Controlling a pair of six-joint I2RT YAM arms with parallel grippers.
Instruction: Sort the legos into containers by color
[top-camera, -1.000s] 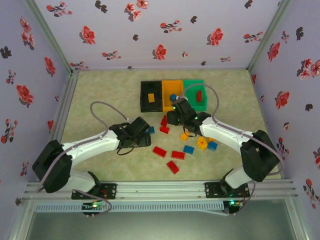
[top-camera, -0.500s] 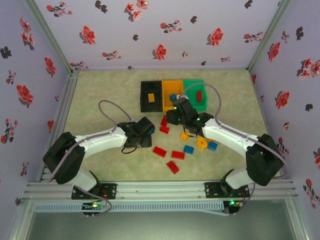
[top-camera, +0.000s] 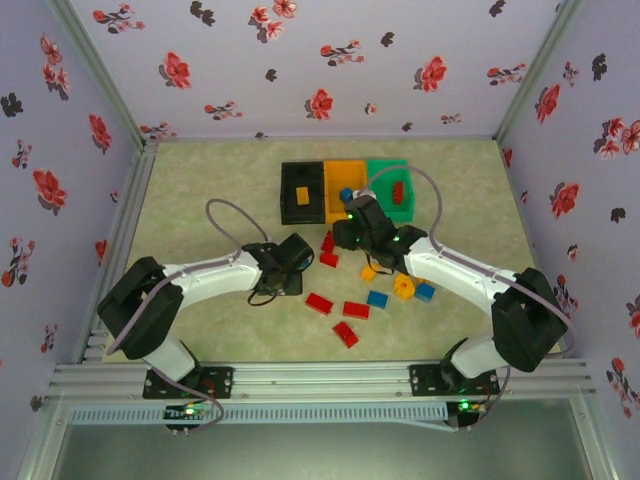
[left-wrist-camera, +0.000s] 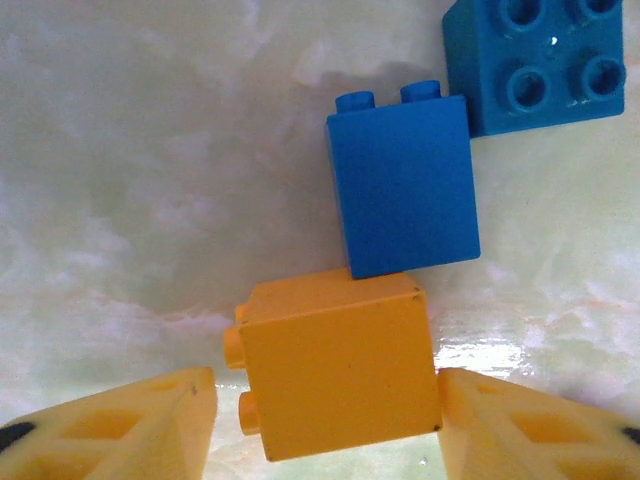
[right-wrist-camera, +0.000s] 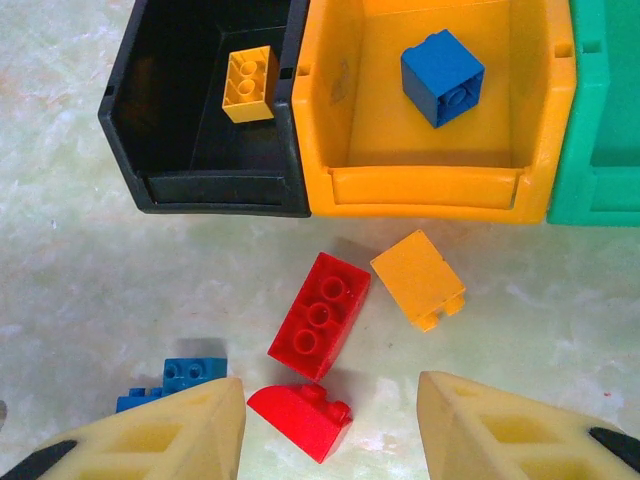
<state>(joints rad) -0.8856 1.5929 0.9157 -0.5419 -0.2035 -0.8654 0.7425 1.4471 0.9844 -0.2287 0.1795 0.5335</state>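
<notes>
A yellow-orange lego (left-wrist-camera: 335, 375) lies on its side between my left gripper's (left-wrist-camera: 328, 432) fingers. The right finger (left-wrist-camera: 530, 430) touches it; a thin gap remains at the left finger (left-wrist-camera: 120, 430). Two blue legos (left-wrist-camera: 405, 185) lie just beyond it. My right gripper (right-wrist-camera: 330, 430) hangs open above a curved red lego (right-wrist-camera: 300, 420), with a red brick (right-wrist-camera: 320, 315) and a yellow brick (right-wrist-camera: 418, 278) ahead. The black container (right-wrist-camera: 200, 190) holds a yellow lego (right-wrist-camera: 250, 84), the orange container (right-wrist-camera: 430, 185) a blue one (right-wrist-camera: 442, 76), and the green container (top-camera: 390, 212) a red one (top-camera: 397, 190).
More loose legos lie toward the near right: red ones (top-camera: 320, 303) (top-camera: 345, 334), blue ones (top-camera: 377, 298) and yellow ones (top-camera: 403, 286). The three bins stand side by side at the back middle. Flowered walls close in the table on three sides.
My left arm has come down toward the bricks and its jaws have narrowed around the yellow-orange lego. The right arm has barely moved.
</notes>
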